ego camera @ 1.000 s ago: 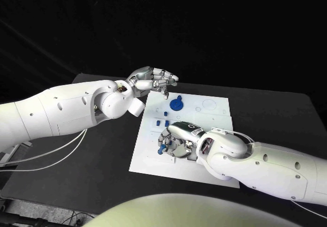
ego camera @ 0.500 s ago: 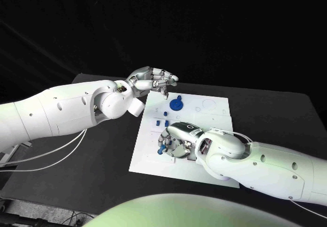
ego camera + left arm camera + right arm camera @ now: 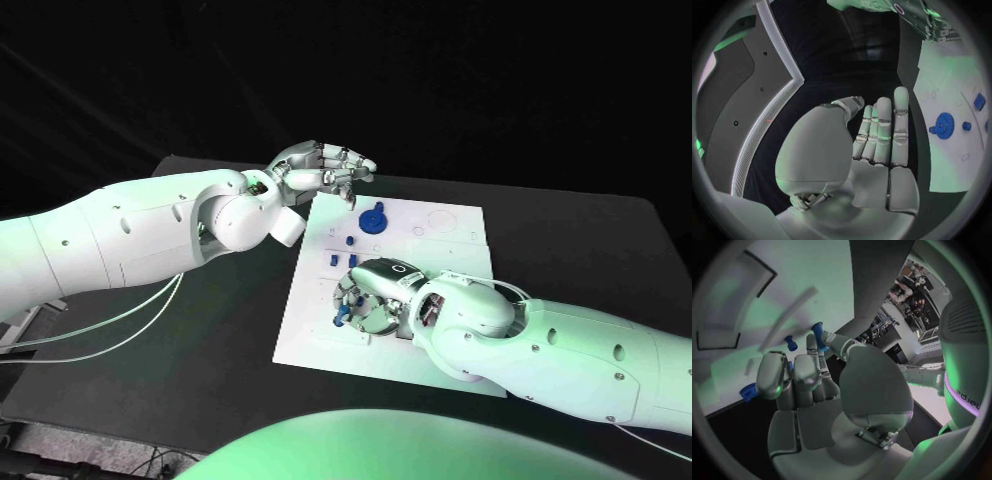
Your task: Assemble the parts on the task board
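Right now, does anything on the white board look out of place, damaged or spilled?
Nothing stands out. The task board lies flat and unbroken, the round blue part sits on it, and nothing is spilled. The right hand rests over the board's near half.

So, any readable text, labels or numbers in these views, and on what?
"sharpa", as far as it reads, in dark letters on the right arm's wrist, right wrist view.
Faint outlines and marks on the task board: too small to tell if any is text.
Nothing else legible.
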Robot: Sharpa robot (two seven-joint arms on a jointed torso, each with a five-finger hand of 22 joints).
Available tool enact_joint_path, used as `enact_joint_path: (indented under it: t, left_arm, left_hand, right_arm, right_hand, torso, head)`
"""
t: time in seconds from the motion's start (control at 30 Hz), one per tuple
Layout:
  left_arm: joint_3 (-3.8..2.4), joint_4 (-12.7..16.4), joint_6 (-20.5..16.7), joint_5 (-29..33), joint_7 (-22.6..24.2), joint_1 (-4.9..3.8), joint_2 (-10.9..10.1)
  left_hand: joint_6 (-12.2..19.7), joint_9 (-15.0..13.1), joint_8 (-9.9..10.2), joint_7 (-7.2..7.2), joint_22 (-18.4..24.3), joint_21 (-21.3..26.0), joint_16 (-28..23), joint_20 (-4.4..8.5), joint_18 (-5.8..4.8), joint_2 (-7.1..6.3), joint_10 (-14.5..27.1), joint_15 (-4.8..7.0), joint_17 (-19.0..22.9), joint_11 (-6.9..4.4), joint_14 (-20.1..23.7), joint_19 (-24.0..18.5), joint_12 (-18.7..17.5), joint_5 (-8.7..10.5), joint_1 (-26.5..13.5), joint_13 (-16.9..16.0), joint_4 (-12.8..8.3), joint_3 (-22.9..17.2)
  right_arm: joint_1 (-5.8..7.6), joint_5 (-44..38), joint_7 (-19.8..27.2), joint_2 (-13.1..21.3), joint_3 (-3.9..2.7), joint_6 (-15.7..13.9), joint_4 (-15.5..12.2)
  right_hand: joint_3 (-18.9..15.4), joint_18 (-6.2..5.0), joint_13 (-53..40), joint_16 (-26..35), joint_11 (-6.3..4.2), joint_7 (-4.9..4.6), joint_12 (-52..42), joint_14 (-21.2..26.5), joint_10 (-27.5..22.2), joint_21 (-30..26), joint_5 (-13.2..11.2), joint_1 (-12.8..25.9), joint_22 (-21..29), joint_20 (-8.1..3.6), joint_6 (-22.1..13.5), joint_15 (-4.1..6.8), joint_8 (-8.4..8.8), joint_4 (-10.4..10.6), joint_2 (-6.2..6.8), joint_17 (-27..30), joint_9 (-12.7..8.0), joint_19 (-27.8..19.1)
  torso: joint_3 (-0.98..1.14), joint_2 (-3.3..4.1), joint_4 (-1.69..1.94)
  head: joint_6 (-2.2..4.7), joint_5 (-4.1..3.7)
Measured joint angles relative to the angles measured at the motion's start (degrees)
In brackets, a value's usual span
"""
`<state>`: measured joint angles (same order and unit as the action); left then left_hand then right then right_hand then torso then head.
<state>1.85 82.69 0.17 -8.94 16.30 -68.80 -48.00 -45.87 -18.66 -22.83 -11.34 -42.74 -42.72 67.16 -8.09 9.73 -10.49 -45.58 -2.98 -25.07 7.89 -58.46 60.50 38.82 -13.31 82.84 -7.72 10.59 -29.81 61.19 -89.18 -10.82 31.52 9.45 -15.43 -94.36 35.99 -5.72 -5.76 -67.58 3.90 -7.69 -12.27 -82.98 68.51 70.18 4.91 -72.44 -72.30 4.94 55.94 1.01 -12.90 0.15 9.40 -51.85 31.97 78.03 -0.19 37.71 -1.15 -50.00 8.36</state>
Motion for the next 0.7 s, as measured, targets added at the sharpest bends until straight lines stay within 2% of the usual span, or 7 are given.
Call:
enact_joint_path:
  t: [0.1, 0.37, 0.53, 0.6, 0.7]
  left_arm:
    - [0.00, 0.0, 0.0, 0.0, 0.0, 0.00, 0.0]
    - [0.00, 0.0, 0.1, 0.0, 0.0, 0.00, 0.0]
    - [0.00, -0.1, 0.1, 0.0, -0.1, 0.00, 0.0]
    - [0.00, -0.1, 0.1, 0.0, -0.1, 0.00, 0.0]
    - [0.00, -0.1, 0.1, 0.0, -0.1, 0.00, 0.0]
  left_hand:
    - [0.0, 0.0, 0.0, 0.00, 0.0, 0.0, 0.0, 0.00, 0.00, 0.14, 0.0, 0.00, 0.0, 0.00, 0.0, 0.0, 0.0, 0.00, -0.1, 0.0, 0.0, 0.0]
    - [0.0, 0.0, 0.0, 0.00, 0.0, 0.0, 0.0, 0.00, 0.00, 0.14, 0.0, 0.00, 0.0, 0.00, 0.0, 0.0, 0.0, 0.00, -0.1, 0.0, 0.0, 0.0]
    - [0.0, 0.0, 0.0, 0.00, 0.0, 0.0, 0.0, 0.00, 0.00, 0.14, 0.0, 0.00, 0.0, 0.00, 0.0, 0.0, 0.0, 0.00, -0.1, 0.0, 0.0, 0.0]
    - [0.0, 0.0, 0.0, 0.00, 0.0, 0.0, 0.0, 0.00, 0.00, 0.14, 0.0, 0.00, 0.0, 0.00, 0.0, 0.0, 0.0, 0.00, -0.1, 0.0, 0.0, 0.0]
    - [0.0, 0.0, 0.0, 0.00, 0.0, 0.0, 0.0, 0.00, 0.01, 0.14, 0.0, 0.00, 0.0, 0.00, 0.0, 0.0, 0.0, 0.00, -0.1, 0.0, 0.0, 0.0]
  right_arm:
    - [-0.01, 0.0, 0.0, 0.1, 0.03, 0.1, 0.1]
    - [-0.04, 0.3, 0.1, 0.3, 0.08, 0.4, -0.1]
    - [-0.05, 0.6, 0.2, 0.6, 0.09, 0.3, -0.1]
    - [-0.05, 0.7, 0.3, 0.7, 0.10, 0.2, -0.1]
    - [-0.05, 0.9, 0.4, 0.9, 0.10, -0.3, -0.2]
  right_hand:
    - [0.0, 0.00, -0.2, 0.0, 0.01, -0.15, 0.0, 0.1, 0.0, 0.0, 0.4, 0.6, 0.0, 0.08, -0.7, -0.08, 1.04, 0.0, 0.66, 0.1, -0.7, -0.1]
    - [-0.7, 0.00, -0.4, 0.2, 0.16, -0.16, 0.0, 0.1, -0.5, -0.7, 0.8, 1.1, 0.5, 0.30, -1.2, -0.08, 1.75, 0.3, 1.94, 0.5, -1.2, -0.3]
    - [-1.6, 0.00, -0.6, 0.2, 0.39, -0.51, 0.3, 0.3, -1.5, -1.6, 0.9, 1.9, 1.1, 0.60, -3.4, -0.29, 3.62, 0.8, 2.71, 0.8, -2.0, -0.6]
    - [-2.3, 0.00, -0.8, 0.3, 0.08, -0.57, 0.3, 0.3, -1.8, -2.0, 0.9, 1.9, 1.3, 0.60, -4.3, -0.29, 4.41, 1.0, 3.23, 0.9, -2.4, -0.6]
    - [-2.7, 0.00, -1.0, 0.5, 0.10, -0.65, 0.3, 0.3, -2.2, -2.0, 0.9, 1.9, 1.3, 0.41, -5.4, -0.29, 5.24, 1.1, 3.22, 1.0, -2.8, -0.8]
  torso:
    - [0.00, -0.01, 0.00]
    - [0.01, -0.01, -0.02]
    - [0.02, -0.01, -0.02]
    - [0.02, -0.01, -0.02]
    - [0.02, -0.01, -0.04]
  head:
    - [0.00, -0.02]
    - [0.00, -0.04]
    - [0.00, -0.14]
    - [0.00, -0.17]
    - [0.00, -0.20]
